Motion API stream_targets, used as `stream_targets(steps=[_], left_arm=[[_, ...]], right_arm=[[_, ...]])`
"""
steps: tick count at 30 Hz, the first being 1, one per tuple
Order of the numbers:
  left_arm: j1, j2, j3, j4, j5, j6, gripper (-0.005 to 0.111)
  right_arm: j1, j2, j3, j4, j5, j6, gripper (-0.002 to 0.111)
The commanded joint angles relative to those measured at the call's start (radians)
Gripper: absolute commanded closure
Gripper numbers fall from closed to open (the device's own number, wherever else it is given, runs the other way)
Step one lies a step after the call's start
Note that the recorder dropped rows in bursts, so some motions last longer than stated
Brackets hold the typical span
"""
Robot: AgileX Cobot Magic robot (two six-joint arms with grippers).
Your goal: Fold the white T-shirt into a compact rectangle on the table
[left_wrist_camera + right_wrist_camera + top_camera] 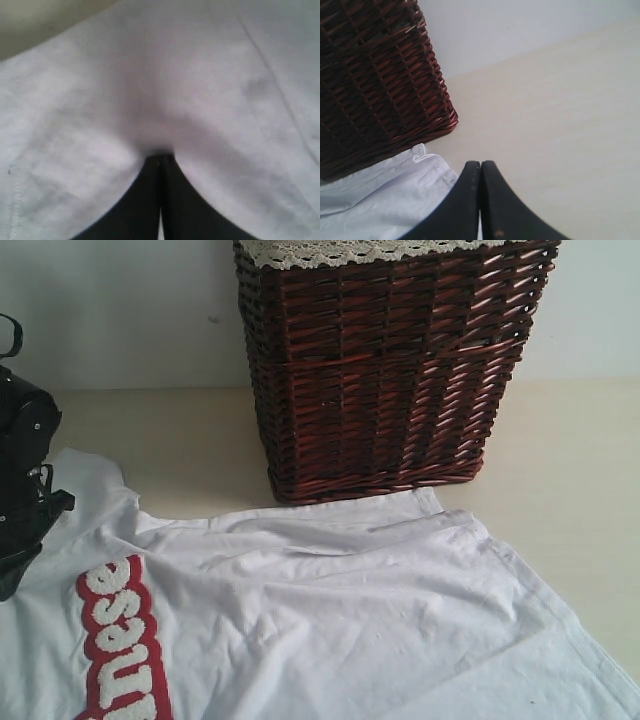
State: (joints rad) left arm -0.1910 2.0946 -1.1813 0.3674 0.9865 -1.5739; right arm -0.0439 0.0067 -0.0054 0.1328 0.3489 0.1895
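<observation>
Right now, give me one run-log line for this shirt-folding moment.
white T-shirt: spread on table, unfolded | left gripper: shut, pinching its cloth | right gripper: shut, empty, near wicker basket

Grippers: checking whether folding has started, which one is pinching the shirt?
The left gripper: its shut tips bunch the white T-shirt. The right gripper is shut empty over the table.

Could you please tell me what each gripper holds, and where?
The left gripper pinches the white T-shirt by a small fabric pucker; the right gripper holds nothing.

The cream table (pixel 560 440) carries the white T-shirt (pixel 350 610), spread beneath my left gripper (pixel 160 158), and a wicker basket (pixel 390 370) ahead of my right gripper (pixel 480 165).
</observation>
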Motion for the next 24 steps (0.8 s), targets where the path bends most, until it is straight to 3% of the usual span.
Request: stream_targets(steps=[1,14,19,24], left_arm=[[0.044,0.1,0.019,-0.001,-0.147,-0.003,0.106],[0.07,0.129,0.019,0.266,-0.555,-0.003,0.106],[0.07,0.051,0.019,0.302,-0.435,-0.003,0.106],[0.07,-0.069,0.019,0.329,-0.103,-0.039,0.106]], right_arm=[[-0.003,-0.007,0.005,-0.003,-0.013,-0.004,0.108],[-0.003,-0.007,0.005,-0.003,-0.013,-0.004,0.108],[-0.003,-0.007,0.005,-0.003,-0.013,-0.004,0.108],[-0.003,-0.007,0.005,-0.003,-0.013,-0.004,0.108]])
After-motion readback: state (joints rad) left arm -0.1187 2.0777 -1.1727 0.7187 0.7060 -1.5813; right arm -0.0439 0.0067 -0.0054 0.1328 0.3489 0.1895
